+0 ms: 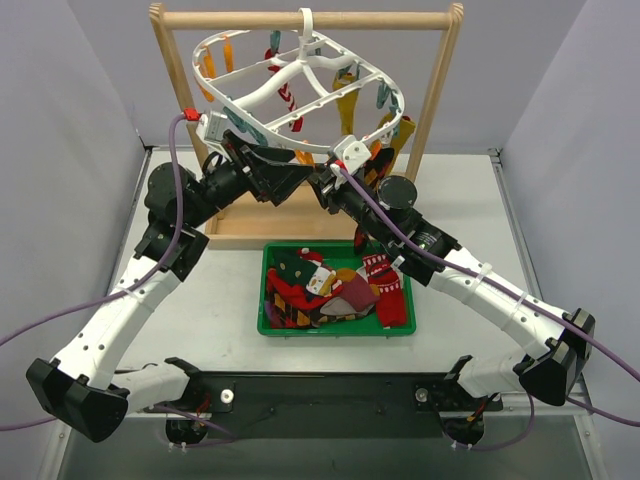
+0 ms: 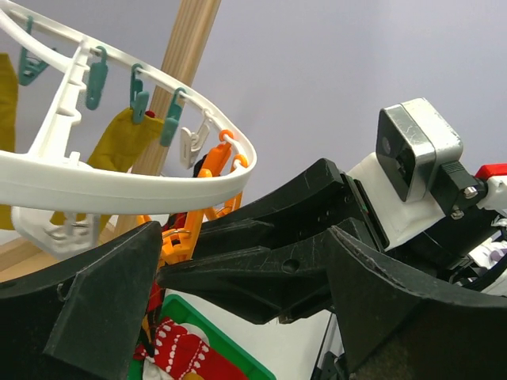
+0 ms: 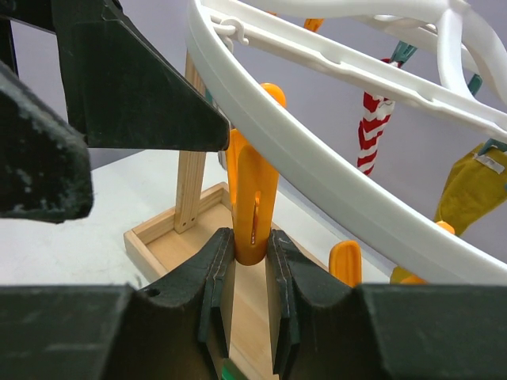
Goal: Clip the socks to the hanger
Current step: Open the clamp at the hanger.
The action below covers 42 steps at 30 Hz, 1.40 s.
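- Green plastic bin (image 1: pixel 263 300) is the closest thing to me. It sits below and behind both grippers, with a heap of loose socks (image 1: pixel 335 295) inside, mostly red and dark patterned ones.
- My right gripper (image 3: pixel 250 253) is up under the hanger (image 3: pixel 317 170), pinching the lower end of an orange clip (image 3: pixel 255 182) that dangles upright from the white rim.
- My left gripper (image 2: pixel 242 245) is just beside it, fingers spread wide and gripping nothing. The right one's black body sits just ahead of it.
- The rim curves right over the right gripper, and teal clips (image 2: pixel 97 75) hang off it up and to the left of the left gripper.
- Past the right gripper, a red-white striped sock (image 3: pixel 371 131) and a yellow sock (image 3: pixel 467 186) hang from the frame.
- Farthest out is the wooden rack (image 1: pixel 220 19), with the hanger's hook over its top bar.
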### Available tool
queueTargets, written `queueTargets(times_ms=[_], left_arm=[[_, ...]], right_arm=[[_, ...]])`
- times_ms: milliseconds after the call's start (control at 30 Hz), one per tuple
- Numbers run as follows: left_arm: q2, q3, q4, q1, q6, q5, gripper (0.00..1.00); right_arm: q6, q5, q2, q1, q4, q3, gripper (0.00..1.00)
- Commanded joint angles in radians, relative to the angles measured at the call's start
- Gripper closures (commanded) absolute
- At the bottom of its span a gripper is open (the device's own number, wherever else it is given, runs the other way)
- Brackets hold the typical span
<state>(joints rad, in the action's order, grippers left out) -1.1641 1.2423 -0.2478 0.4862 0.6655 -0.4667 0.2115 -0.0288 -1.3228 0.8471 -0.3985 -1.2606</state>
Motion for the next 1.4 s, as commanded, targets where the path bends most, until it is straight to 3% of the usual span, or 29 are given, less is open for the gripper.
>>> queueTargets(times_ms=[0, 800, 1367], left_arm=[[0.024, 0.009, 0.027, -0.014, -0.027, 0.031, 0.08], [-0.06, 0.011, -0.041, -0.015, -0.015, 0.094, 0.14], [-0.094, 0.052, -0.07, -0.012, -0.021, 0.105, 0.33]], right_arm=[[0.014, 0.018, 0.023, 0.009, -0.051, -0.033, 1.0], [-0.032, -0.017, 0.027, 0.009, -0.066, -0.028, 1.0], [-0.043, -0.031, 0.007, 0.018, -0.065, -0.025, 1.0]])
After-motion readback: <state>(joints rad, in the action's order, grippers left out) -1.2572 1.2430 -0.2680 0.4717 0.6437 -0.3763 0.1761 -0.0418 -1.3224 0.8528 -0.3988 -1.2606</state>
